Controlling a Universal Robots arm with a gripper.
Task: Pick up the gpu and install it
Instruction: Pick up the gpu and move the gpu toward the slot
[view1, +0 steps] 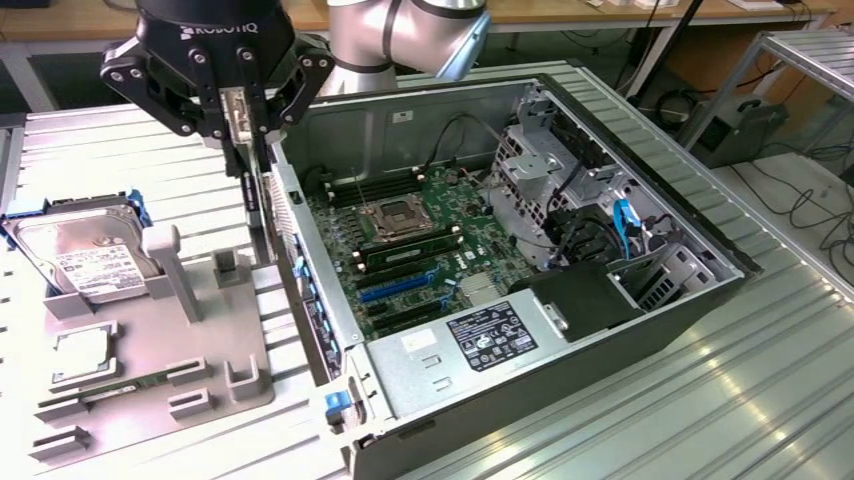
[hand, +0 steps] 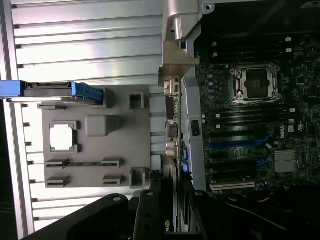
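Upper left, the jaws are pinching the gpu, hanging it edge-down beside the computer case, probably to face its slots.

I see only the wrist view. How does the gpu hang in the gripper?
Observer: The gpu hangs upright; the gripper is closed on its upper end.
Operator: What lies past the board, beyond what I see?
Observer: On the exterior view's right of it, a drive cage with black cables.
Operator: I see the hard drive edge-on only.
Observer: Its broad face bears a white label.
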